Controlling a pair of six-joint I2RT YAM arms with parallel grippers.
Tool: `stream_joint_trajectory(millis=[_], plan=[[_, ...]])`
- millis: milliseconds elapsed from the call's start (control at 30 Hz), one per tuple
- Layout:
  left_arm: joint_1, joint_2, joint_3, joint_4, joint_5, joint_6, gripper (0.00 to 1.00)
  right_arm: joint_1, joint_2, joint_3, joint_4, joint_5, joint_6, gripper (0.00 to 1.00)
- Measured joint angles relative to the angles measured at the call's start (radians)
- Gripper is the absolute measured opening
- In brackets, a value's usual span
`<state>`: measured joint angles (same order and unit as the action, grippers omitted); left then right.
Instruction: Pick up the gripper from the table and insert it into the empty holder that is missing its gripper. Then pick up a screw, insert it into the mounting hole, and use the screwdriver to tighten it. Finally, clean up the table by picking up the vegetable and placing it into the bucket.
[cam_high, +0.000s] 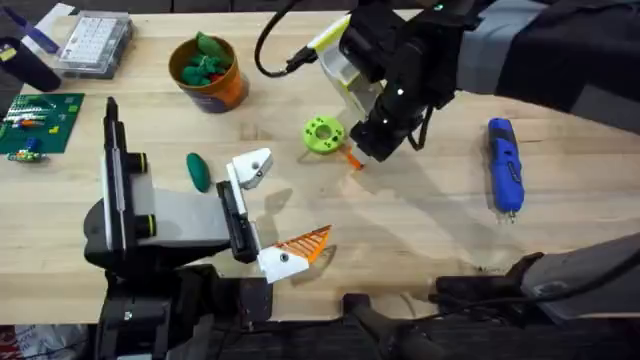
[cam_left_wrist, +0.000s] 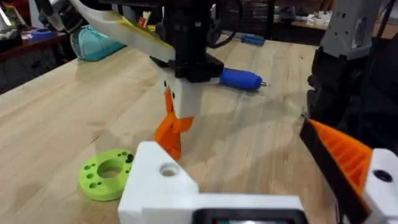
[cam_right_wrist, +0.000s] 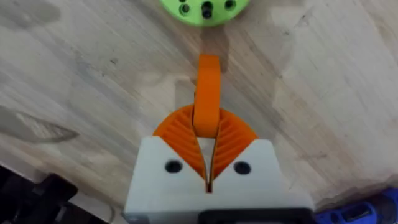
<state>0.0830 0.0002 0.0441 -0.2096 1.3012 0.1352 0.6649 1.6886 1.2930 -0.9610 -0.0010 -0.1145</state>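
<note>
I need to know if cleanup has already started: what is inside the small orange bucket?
The small round orange bucket holds bunched green toy vegetables heaped to its rim; anything beneath them is hidden. The dark green oval toy vegetable lies on the light wooden table, outside the bucket.

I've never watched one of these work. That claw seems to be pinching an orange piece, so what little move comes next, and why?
Probably a short lift straight up. The right claw is shut on the orange gripper, whose tip looks to be at the table beside the green disc. Raising it first should clear both before carrying it to the empty holder on the left arm.
</note>
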Motion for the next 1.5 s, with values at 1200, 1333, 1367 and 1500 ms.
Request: stream_joint_trajectory(millis=[1200,1333,1367,1500], plan=[[0.0,0.0,0.0,0.001,-0.001,0.0,0.99,-0.294,-0.428,-0.185,-0.022,-0.648,-0.016,0.008],[0.0,0.0,0.0,0.001,-0.002,0.0,0.99,-0.327,-0.416,-0.311,0.175,-0.85,0.019,0.008],[0.0,0.0,0.0,0.001,-0.003,0.0,0.99,-0.33,-0.409,-0.346,0.223,-0.892,0.04,0.008],[0.0,0.0,0.0,0.001,-0.003,0.0,0.99,-0.334,-0.333,-0.479,0.462,-1.098,0.188,0.008]])
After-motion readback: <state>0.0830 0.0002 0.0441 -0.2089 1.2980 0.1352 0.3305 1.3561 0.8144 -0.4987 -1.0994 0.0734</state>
